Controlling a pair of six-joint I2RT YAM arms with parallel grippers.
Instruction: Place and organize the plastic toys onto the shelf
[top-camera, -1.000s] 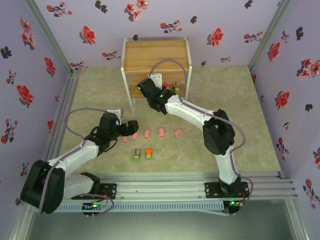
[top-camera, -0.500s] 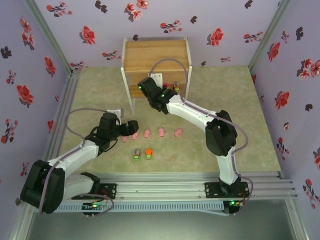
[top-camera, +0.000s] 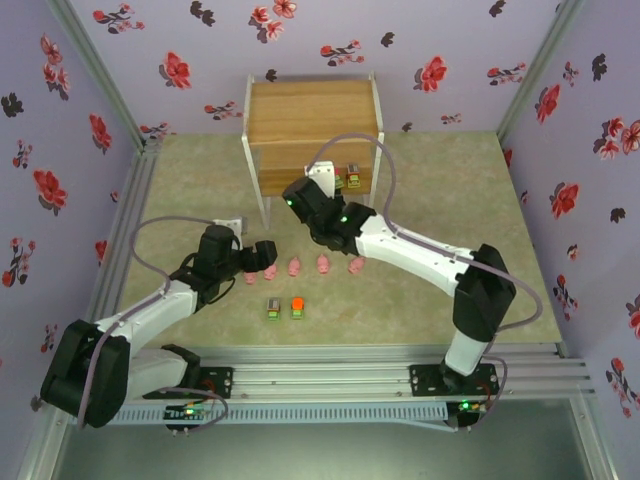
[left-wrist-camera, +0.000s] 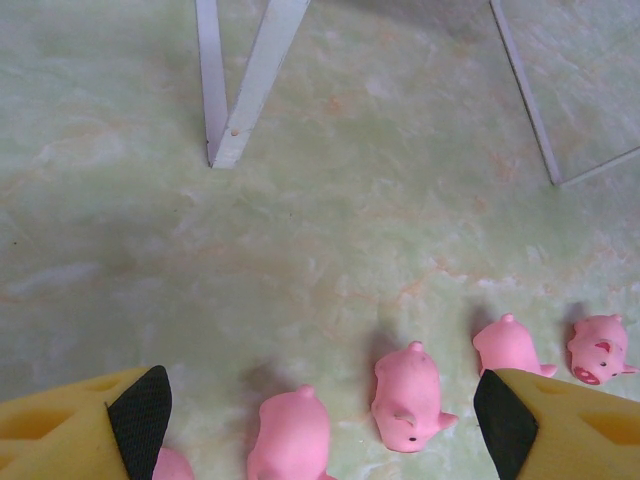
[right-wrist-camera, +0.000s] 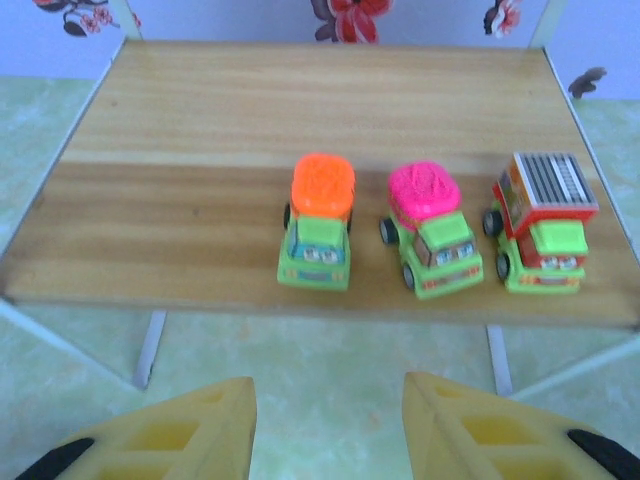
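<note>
3 toy trucks (right-wrist-camera: 432, 232) are sitting on the shelf's (right-wrist-camera: 200, 130) lower board, and the right gripper (right-wrist-camera: 325, 420) is hanging before them, fingers narrowly parted and empty. The left gripper (left-wrist-camera: 320, 428) is hovering wide open over the pink pigs (left-wrist-camera: 410, 395) on the table (left-wrist-camera: 400, 200), so it likely needs to be lowering around 1 pig next. No writing is showing, though blur may be hiding some.

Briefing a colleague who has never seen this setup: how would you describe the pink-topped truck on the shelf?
On the wooden shelf by the flowered back wall, three small green toy trucks stand in a row near the front edge. Take the middle truck, between the orange-topped truck and the grey-slatted truck. Only it has a rounded hot-pink top.
</note>
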